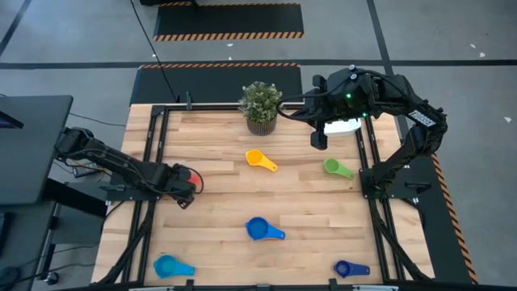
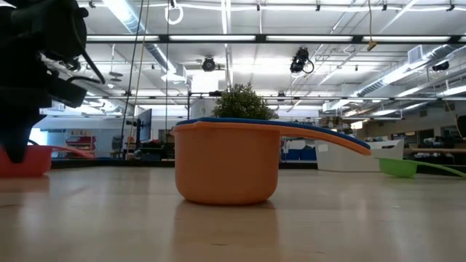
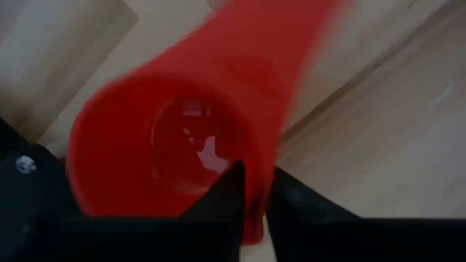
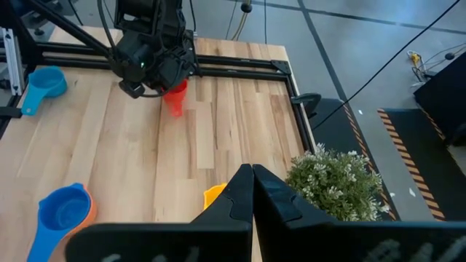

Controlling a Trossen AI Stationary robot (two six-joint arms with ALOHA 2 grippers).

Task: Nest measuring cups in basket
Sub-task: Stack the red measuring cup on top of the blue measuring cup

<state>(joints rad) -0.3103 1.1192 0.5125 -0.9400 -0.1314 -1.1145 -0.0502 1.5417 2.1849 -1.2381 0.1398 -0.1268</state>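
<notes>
My left gripper [image 1: 184, 192] stands at the table's left side, pointing down, shut on the red measuring cup [image 3: 167, 138], whose handle [image 3: 298, 51] points away from the fingers. My right gripper [image 4: 252, 171] hangs shut and holds nothing, high over the far right, above the white basket [image 1: 345, 125]. Other measuring cups lie loose on the wood: yellow [image 1: 258, 159], green [image 1: 335, 167], light blue [image 1: 168, 265], dark blue [image 1: 349, 268]. A blue cup [image 1: 260, 229] sits nested in an orange one [image 2: 227, 166]. My left gripper pinches the red cup's wall at the rim [image 3: 255, 207], with one finger [image 3: 229, 191] inside the bowl and the other [image 3: 295, 202] outside. The fingers come from above, pointing down. The cup stands upright, its mouth up; in the low view its bottom [image 2: 28, 173] seems on the table.
A potted green plant [image 1: 260, 105] stands at the far edge's middle, beside the basket. Black frame rails [image 1: 153, 162] run along the table's left and right sides. Bare wood lies between the red cup and the yellow one.
</notes>
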